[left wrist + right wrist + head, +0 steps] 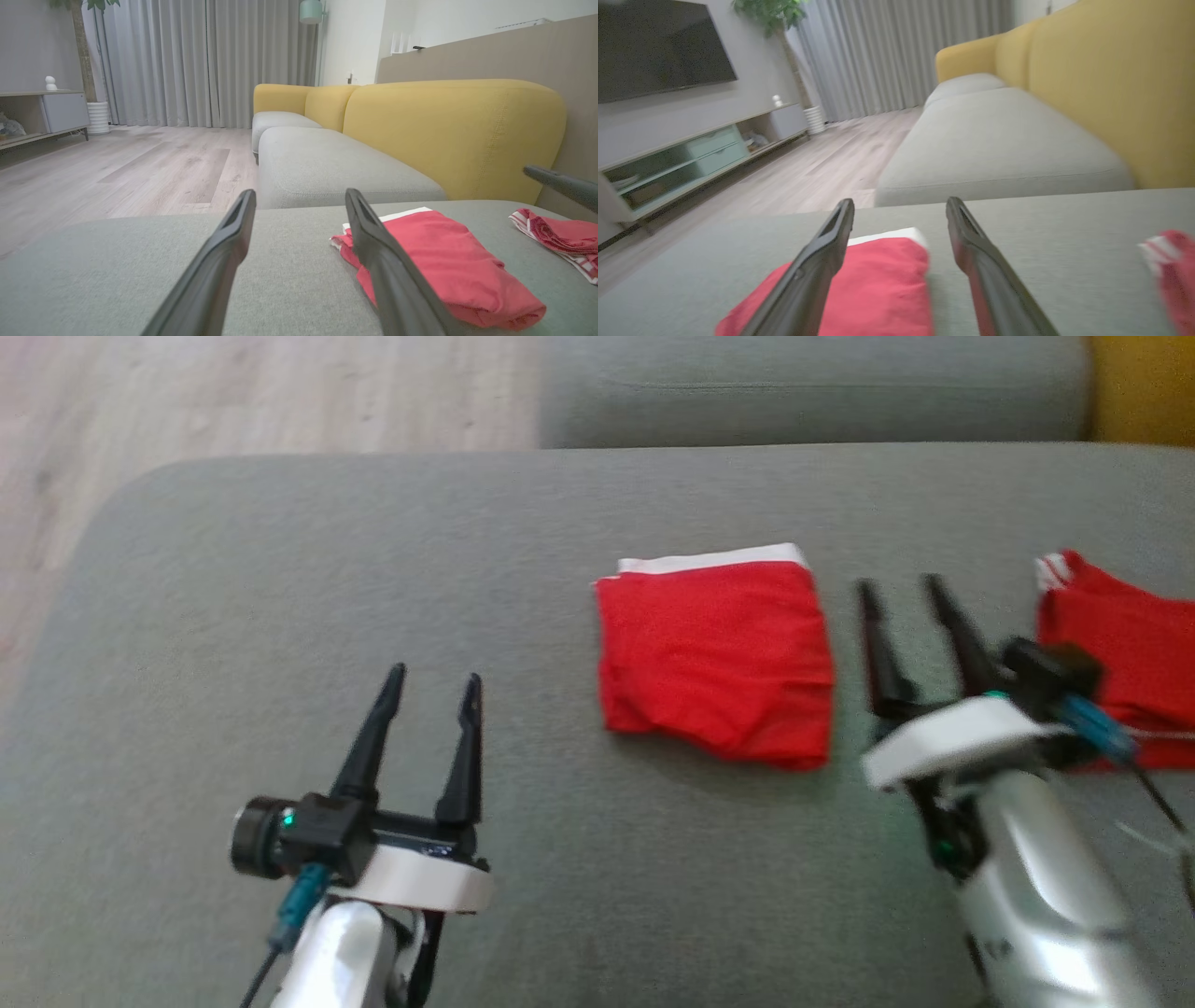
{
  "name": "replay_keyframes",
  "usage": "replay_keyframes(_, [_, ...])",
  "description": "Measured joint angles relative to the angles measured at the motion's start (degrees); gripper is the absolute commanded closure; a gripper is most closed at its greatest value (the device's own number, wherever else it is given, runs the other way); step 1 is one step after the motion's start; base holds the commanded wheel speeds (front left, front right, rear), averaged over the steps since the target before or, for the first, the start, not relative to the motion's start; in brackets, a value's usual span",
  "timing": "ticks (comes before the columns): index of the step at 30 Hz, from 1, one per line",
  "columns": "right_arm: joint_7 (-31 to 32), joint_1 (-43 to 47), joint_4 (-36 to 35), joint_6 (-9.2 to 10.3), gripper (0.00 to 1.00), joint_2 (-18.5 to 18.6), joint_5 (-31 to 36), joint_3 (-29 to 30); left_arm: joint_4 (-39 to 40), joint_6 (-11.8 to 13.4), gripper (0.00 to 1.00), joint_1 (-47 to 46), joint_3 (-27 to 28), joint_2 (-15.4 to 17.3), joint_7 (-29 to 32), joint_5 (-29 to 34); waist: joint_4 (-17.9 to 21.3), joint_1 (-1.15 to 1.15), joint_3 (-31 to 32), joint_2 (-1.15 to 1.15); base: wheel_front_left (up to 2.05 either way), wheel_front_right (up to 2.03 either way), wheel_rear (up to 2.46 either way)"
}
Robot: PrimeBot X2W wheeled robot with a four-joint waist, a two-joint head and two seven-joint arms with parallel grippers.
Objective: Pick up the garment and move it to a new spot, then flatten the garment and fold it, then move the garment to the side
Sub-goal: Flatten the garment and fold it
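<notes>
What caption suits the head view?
Folded red garment lies on grey cushion between open left gripper and open right gripper; another red garment far right.

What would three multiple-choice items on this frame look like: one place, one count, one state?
1. Where is the folded red garment relative to the right gripper?
A. On the grey cushion, to its left
B. Between its fingers
C. On the floor
2. How many red garments lie on the cushion?
A. One
B. Two
C. Three
3. The right gripper is:
A. Shut on the garment
B. Open, holding nothing
C. Shut, empty
Answers: 1 A, the head view shows it lying apart, left of the fingers. 2 B, a second red garment lies further right. 3 B, the fingers stand apart over bare cushion.
</notes>
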State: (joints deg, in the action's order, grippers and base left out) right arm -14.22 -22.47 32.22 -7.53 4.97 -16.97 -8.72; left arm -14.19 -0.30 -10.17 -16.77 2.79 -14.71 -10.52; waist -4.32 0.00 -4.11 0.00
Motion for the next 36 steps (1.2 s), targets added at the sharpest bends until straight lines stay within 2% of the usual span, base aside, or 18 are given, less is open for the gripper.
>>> replay_keyframes(3, [0.0,5.5,-5.7,0.00,0.00,-0.5,4.3,5.3,0.5,0.4,0.00,0.1,2.2,0.1,0.0,0.0,2.4,0.00,0.2,0.00,0.00,0.00,0.00])
replay_keyframes(9, [-0.1,13.1,-11.9,0.00,0.00,-1.7,7.1,8.9,1.1,0.3,0.00,1.2,4.7,0.2,0.0,0.0,5.9,0.00,0.7,0.00,0.00,0.00,0.00])
replay_keyframes(11, [-0.1,15.2,-13.7,0.00,0.00,-1.7,6.2,9.0,1.0,0.3,0.00,2.2,4.9,0.2,0.0,0.0,6.7,0.00,0.8,0.00,0.00,0.00,0.00])
replay_keyframes(16, [-0.1,17.5,-15.7,0.00,0.00,-2.0,4.2,8.8,0.8,-0.3,0.00,3.7,5.4,0.1,0.0,0.1,7.3,0.00,0.7,0.00,0.00,0.00,0.00])
replay_keyframes(21, [-0.2,17.5,-16.7,0.00,0.00,-2.0,3.9,8.8,0.6,-0.9,0.00,3.7,5.0,0.1,0.0,0.6,6.2,0.00,0.5,0.00,0.00,0.00,0.00])
replay_keyframes(22, [-0.2,17.4,-16.7,0.00,0.55,-2.0,3.9,8.6,0.6,-1.1,0.00,3.7,4.8,0.1,0.0,0.9,5.8,0.00,0.3,0.00,0.00,0.00,0.00])
replay_keyframes(23, [-0.2,17.2,-16.7,-0.01,1.00,-2.0,4.0,8.5,0.6,-1.3,0.00,3.6,4.5,0.1,0.0,1.1,5.4,0.00,0.1,0.00,0.00,0.00,0.00])
replay_keyframes(28, [-0.2,14.7,-16.2,0.00,1.00,-2.1,5.9,7.5,0.5,-1.5,0.00,3.1,3.3,0.0,0.0,1.1,2.9,0.00,-1.3,0.00,0.00,0.00,0.00])
replay_keyframes(36, [1.5,3.4,-9.8,0.00,1.00,-2.0,8.1,7.1,-0.1,-1.7,0.00,-1.5,1.1,-0.1,0.0,1.0,-2.3,0.01,-5.8,0.00,0.00,0.00,0.00])
